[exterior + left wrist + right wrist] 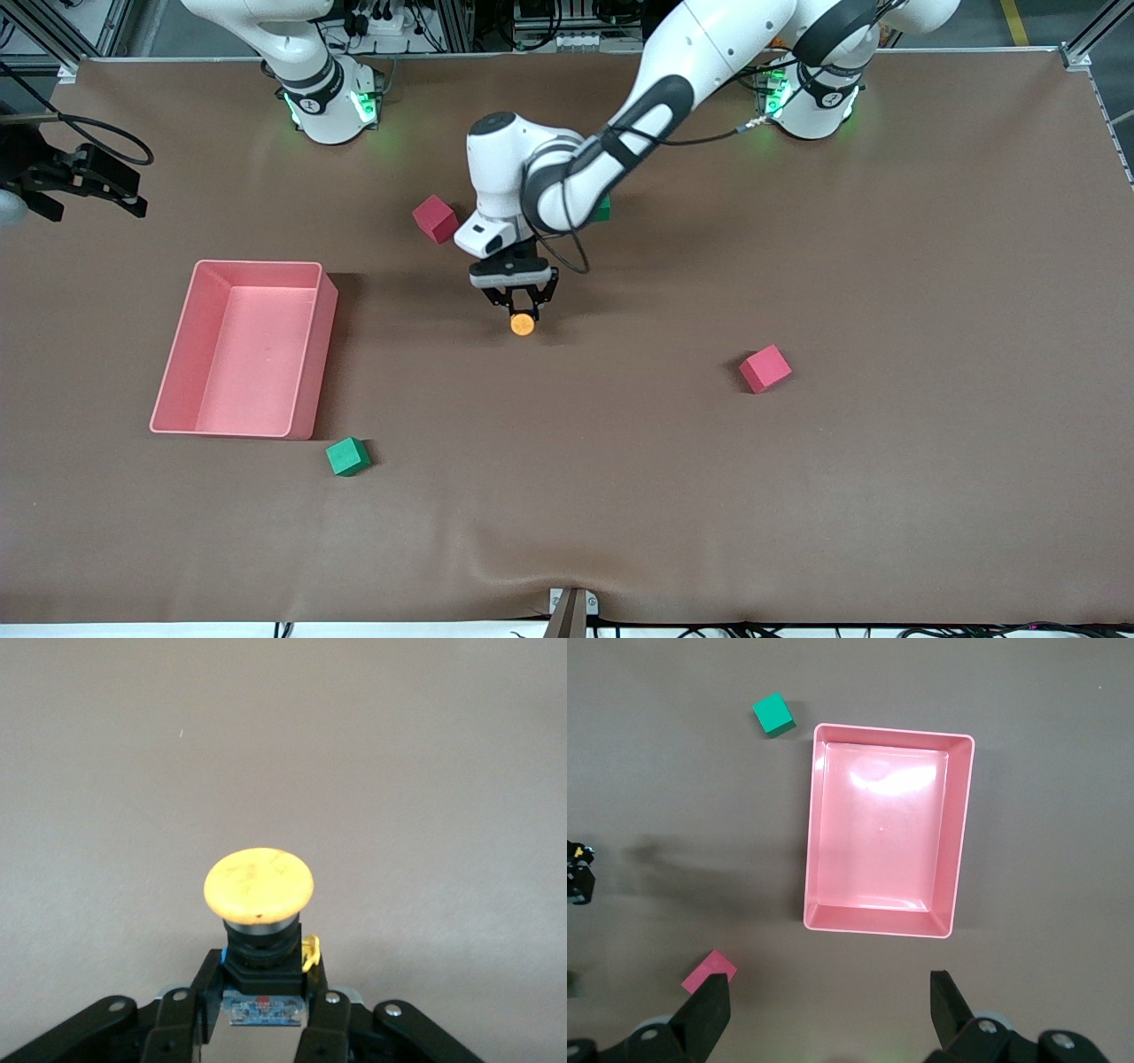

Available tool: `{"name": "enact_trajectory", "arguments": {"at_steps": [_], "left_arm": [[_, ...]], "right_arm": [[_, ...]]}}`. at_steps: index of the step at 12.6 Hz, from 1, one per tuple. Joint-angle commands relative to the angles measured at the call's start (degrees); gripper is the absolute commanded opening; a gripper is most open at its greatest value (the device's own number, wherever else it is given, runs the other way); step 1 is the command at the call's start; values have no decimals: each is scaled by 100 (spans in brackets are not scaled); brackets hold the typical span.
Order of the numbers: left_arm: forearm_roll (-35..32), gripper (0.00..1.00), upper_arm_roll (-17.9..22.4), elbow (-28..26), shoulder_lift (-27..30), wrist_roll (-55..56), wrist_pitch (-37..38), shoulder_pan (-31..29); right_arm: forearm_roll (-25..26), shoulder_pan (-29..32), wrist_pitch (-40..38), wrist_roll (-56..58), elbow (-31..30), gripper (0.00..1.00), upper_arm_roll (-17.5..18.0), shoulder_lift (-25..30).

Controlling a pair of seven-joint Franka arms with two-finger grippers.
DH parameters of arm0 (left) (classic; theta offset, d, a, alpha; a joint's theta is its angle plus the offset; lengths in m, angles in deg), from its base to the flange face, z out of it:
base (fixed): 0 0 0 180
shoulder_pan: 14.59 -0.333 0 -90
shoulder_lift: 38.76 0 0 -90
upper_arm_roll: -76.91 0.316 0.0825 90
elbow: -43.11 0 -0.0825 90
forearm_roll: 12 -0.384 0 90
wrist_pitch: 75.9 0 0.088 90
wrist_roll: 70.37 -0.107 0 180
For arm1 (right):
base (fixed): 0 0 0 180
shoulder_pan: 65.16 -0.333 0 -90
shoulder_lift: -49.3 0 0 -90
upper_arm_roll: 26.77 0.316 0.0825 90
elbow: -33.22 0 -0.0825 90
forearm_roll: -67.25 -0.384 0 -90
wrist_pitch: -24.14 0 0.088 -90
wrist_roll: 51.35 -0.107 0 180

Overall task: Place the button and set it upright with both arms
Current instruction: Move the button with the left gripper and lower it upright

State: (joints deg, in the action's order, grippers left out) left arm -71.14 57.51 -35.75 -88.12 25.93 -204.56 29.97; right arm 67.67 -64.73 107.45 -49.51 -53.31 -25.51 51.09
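Button (259, 904), small with round orange cap and black blocky body, sits clamped by its body between left gripper (522, 312) fingers, cap outward, probably for uprighting; right gripper (828, 1014) waits spread above pink plastic tray (811, 859).

a brown cloth (886, 496) covers the whole table, creased near the front edge. metal framing (1083, 53) and tangled cables (390, 22) line the robots' side.

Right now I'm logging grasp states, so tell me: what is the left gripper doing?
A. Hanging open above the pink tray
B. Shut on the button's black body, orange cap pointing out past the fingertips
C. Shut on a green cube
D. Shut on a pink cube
B: the left gripper clamps the black body of the button, its orange cap clear of the fingers.
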Motion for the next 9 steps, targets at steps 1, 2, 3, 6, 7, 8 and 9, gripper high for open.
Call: {"name": "enact_trajectory", "arguments": {"at_steps": [1, 2, 3, 6, 7, 8, 9], "left_arm": [[-1122, 0, 94, -33, -160, 1360, -98, 281], [-1587, 0, 103, -59, -266, 1897, -98, 369], [-2140, 0, 103, -77, -423, 2346, -90, 448], [-3101, 0, 225, -260, -636, 3491, 207, 799], [-3243, 0, 348, -322, -644, 3510, 436, 966], [-3366, 0, 488, -323, -671, 3510, 534, 1124], [-3393, 0, 586, -314, -688, 3519, 534, 1213]], "right_arm": [[-77, 150, -113, -17, 180, 100, 58, -12], [-86, 150, -122, -17, 198, 100, 58, -21], [-77, 150, -113, -17, 198, 100, 58, -21], [-77, 150, -113, -17, 207, 100, 58, -21], [-77, 150, -113, -17, 207, 100, 58, -21], [-86, 159, -113, -17, 207, 100, 58, -21], [-86, 151, -113, -17, 207, 100, 58, -30]]}}
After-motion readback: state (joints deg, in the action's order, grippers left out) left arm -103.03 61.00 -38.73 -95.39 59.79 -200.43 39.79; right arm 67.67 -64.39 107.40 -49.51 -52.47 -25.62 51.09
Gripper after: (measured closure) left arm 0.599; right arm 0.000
